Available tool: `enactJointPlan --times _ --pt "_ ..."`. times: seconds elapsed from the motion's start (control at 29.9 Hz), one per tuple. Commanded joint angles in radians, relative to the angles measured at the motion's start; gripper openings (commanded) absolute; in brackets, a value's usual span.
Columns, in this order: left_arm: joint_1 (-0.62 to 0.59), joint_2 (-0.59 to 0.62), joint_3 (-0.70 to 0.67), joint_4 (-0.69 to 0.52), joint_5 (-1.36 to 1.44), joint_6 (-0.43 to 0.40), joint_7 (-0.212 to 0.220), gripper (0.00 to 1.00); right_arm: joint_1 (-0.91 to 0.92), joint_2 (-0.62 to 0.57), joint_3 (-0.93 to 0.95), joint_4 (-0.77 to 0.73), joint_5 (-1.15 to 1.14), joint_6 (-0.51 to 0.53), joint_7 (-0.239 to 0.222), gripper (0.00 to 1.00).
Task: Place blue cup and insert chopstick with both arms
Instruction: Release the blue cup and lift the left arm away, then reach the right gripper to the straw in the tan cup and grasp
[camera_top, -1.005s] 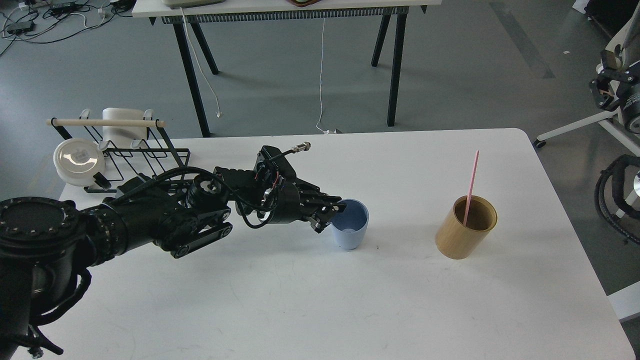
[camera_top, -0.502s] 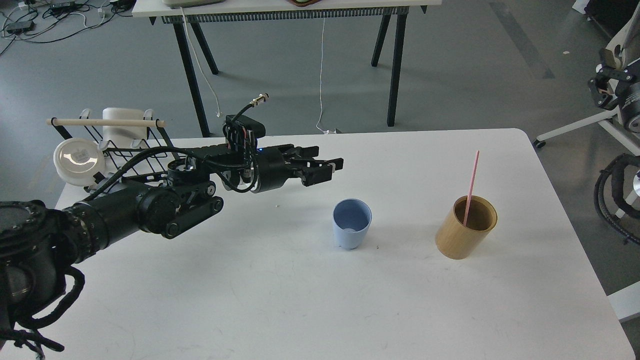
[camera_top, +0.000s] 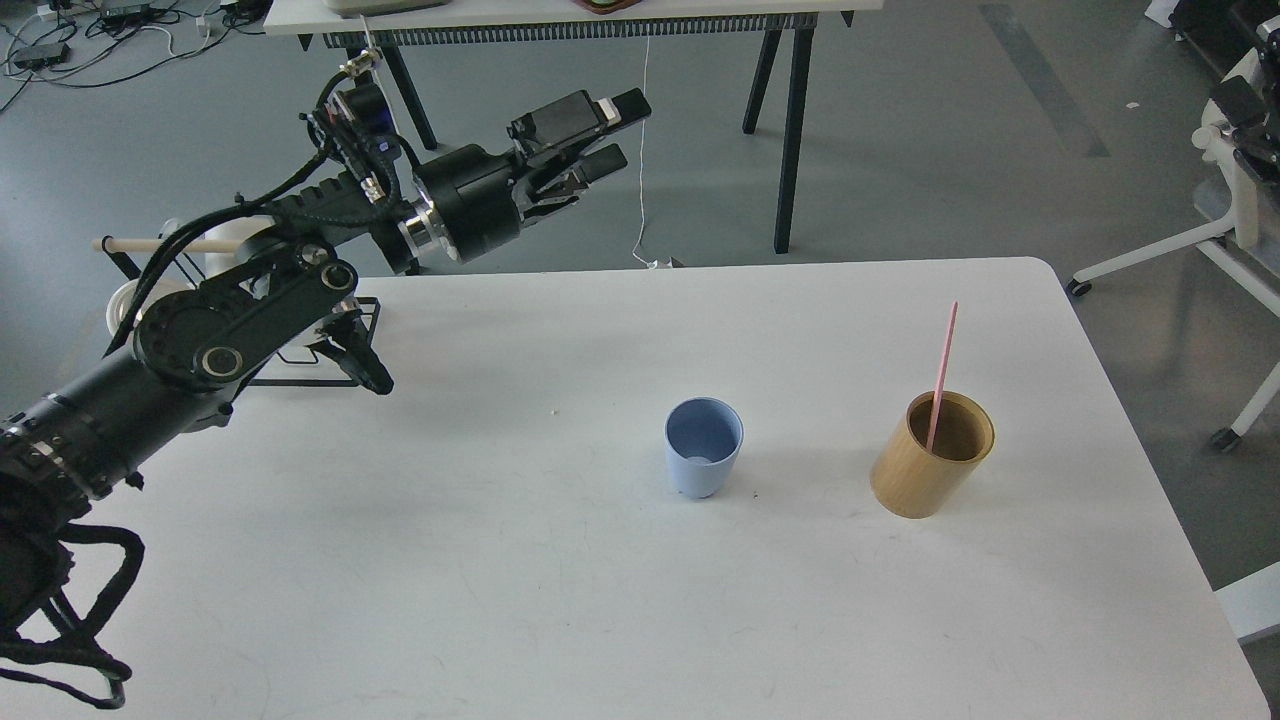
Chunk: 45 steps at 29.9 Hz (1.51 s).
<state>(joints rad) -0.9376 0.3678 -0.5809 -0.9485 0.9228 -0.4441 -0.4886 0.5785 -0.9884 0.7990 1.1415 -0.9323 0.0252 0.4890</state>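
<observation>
The pale-blue cup (camera_top: 704, 446) stands upright and empty near the middle of the white table (camera_top: 600, 600). The pink-red chopstick (camera_top: 941, 376) leans inside the tan wooden holder (camera_top: 932, 455) to the cup's right. My left gripper (camera_top: 618, 128) is open and empty, raised high above the table's far edge, up and to the left of the cup. My right gripper is only partly in view, at the upper right edge.
A black wire rack (camera_top: 300, 320) with a pale wooden rod (camera_top: 140, 245), a white bowl and a white container stands at the table's far left, partly behind my left arm. A black-legged table (camera_top: 560, 20) stands beyond on the grey floor.
My left gripper let go of the blue cup, then rose and drew back up and to the left, well away from it. The cup and holder have not moved. The right arm shifted at the right edge.
</observation>
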Motion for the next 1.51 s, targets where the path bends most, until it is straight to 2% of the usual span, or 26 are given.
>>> enactJointPlan --times 0.0,0.07,0.23,0.33,0.47,0.74,1.0,1.17,1.41,1.47 --pt "0.003 0.037 -0.057 -0.010 -0.143 -0.045 0.000 0.96 -0.008 -0.111 -0.125 0.078 -0.121 -0.013 0.000 1.00" --pt "0.003 0.063 -0.074 -0.010 -0.200 -0.045 0.000 0.97 -0.008 -0.151 -0.188 0.106 -0.184 -0.037 0.000 1.00" --pt "0.005 0.148 -0.083 -0.009 -0.252 -0.045 0.000 0.98 -0.009 -0.164 -0.336 0.124 -0.327 -0.201 0.000 0.99" --pt "0.008 0.178 -0.076 -0.010 -0.252 -0.045 0.000 0.99 -0.014 -0.144 -0.409 0.124 -0.402 -0.284 0.000 0.99" --pt "0.026 0.186 -0.077 -0.010 -0.251 -0.045 0.000 0.99 -0.014 -0.050 -0.484 0.121 -0.437 -0.349 0.000 0.99" --pt "0.046 0.171 -0.073 -0.009 -0.249 -0.045 0.000 0.99 -0.005 0.060 -0.508 0.070 -0.471 -0.363 0.000 0.97" --pt "0.059 0.161 -0.071 -0.004 -0.249 -0.045 0.000 0.99 0.017 0.168 -0.509 0.015 -0.471 -0.363 0.000 0.86" --pt "0.074 0.161 -0.073 -0.003 -0.249 -0.045 0.000 0.99 0.024 0.192 -0.511 -0.002 -0.471 -0.363 0.000 0.68" --pt "0.085 0.160 -0.073 0.002 -0.249 -0.045 0.000 0.99 0.026 0.192 -0.511 -0.002 -0.499 -0.363 0.000 0.33" --pt "0.088 0.160 -0.074 0.002 -0.249 -0.045 0.000 0.99 0.026 0.192 -0.511 -0.002 -0.499 -0.363 0.000 0.29"
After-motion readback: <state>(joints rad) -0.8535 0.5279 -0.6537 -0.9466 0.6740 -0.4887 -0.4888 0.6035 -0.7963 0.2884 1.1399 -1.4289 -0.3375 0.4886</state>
